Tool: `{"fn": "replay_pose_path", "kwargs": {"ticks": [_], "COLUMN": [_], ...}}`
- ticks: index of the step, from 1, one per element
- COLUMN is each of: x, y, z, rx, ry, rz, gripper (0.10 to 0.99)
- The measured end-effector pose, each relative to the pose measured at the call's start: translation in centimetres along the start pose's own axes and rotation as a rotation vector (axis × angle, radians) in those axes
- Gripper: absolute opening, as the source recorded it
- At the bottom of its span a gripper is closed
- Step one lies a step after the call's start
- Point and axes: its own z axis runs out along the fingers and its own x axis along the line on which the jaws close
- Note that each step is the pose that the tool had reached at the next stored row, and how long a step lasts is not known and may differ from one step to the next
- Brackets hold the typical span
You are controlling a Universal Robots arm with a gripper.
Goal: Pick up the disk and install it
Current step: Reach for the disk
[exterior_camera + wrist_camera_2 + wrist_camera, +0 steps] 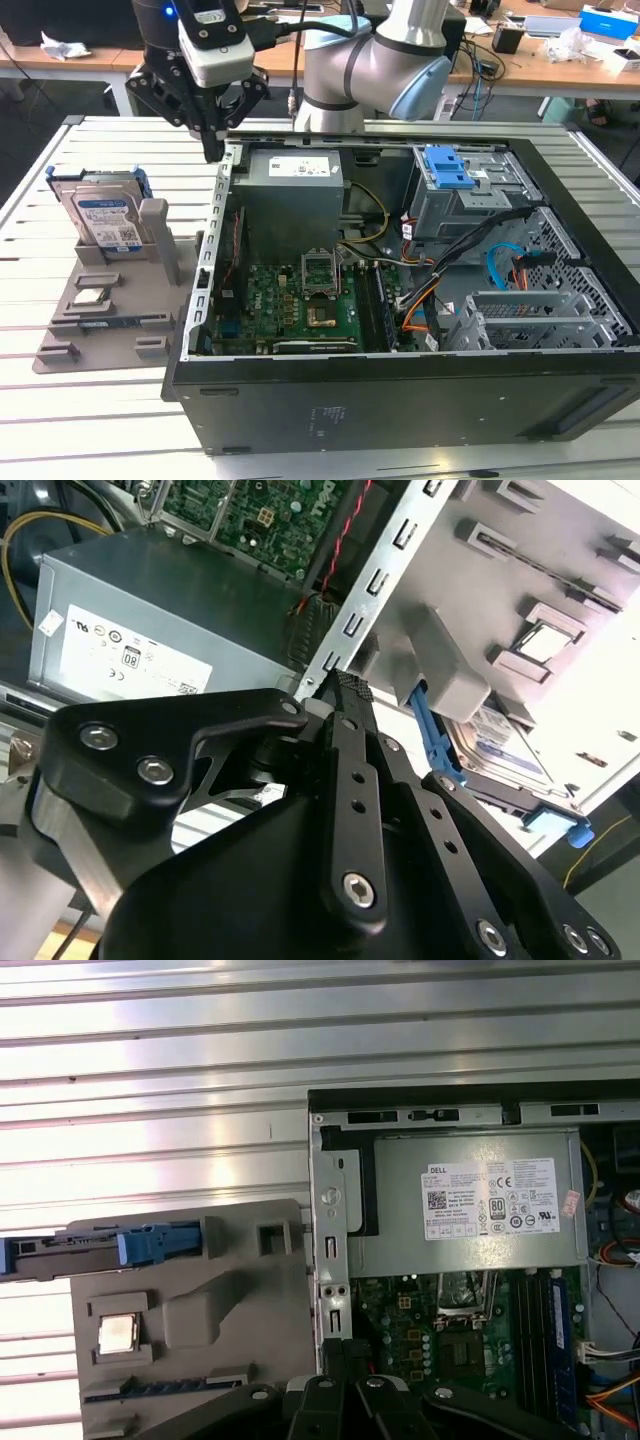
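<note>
A: What do we see in the exterior view?
B: Our gripper (212, 148) hangs above the case (400, 405) corner, jaws closed on nothing. The disk (105, 213) stands upright in the holder (160, 245), on the exterior view's left of the case.
A: The second wrist view?
B: The disk (505, 745) sits apart from the gripper (345, 687).
A: The first wrist view?
B: We see the disk (150, 1245) edge-on in the holder (200, 1310).
</note>
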Motion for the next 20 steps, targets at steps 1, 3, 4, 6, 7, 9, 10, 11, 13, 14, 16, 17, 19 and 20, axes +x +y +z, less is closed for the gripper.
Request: {"fn": "replay_pose_path", "kwargs": {"ticks": [1,3,4,6,7,9,10,11,13,14,16,17,19,20], "x": [0.11,0.38,0.61,1.01,1.13,1.45,1.7,1.82,2.09,2.2,2.55,2.64,2.94,3.06], "y": [-0.01,-0.03,-0.05,-0.08,-0.09,-0.11,-0.13,-0.14,-0.16,-0.16,-0.19,-0.2,-0.22,-0.23], "z": [0.0,-0.01,-0.02,-0.03,-0.03,-0.04,-0.04,-0.05,-0.05,-0.06,-0.07,-0.07,-0.08,-0.08], "rx": [0.0,0.0,0.0,0.0,0.0,0.0,0.0,0.0,0.0,0.0,0.0,0.0,0.0,0.0], "ry": [0.0,0.0,0.0,0.0,0.0,0.0,0.0,0.0,-0.0001,0.0,0.0,0.0,-0.0001,0.0], "rz": [0.0,0.0,0.0,0.0,0.0,0.0,0.0,0.0,0.0,0.0,0.0,0.0,0.0,0.0], "gripper": [0.102,0.102,0.102,0.102,0.102,0.102,0.102,0.102,0.102,0.102,0.102,0.102,0.102,0.102]}}
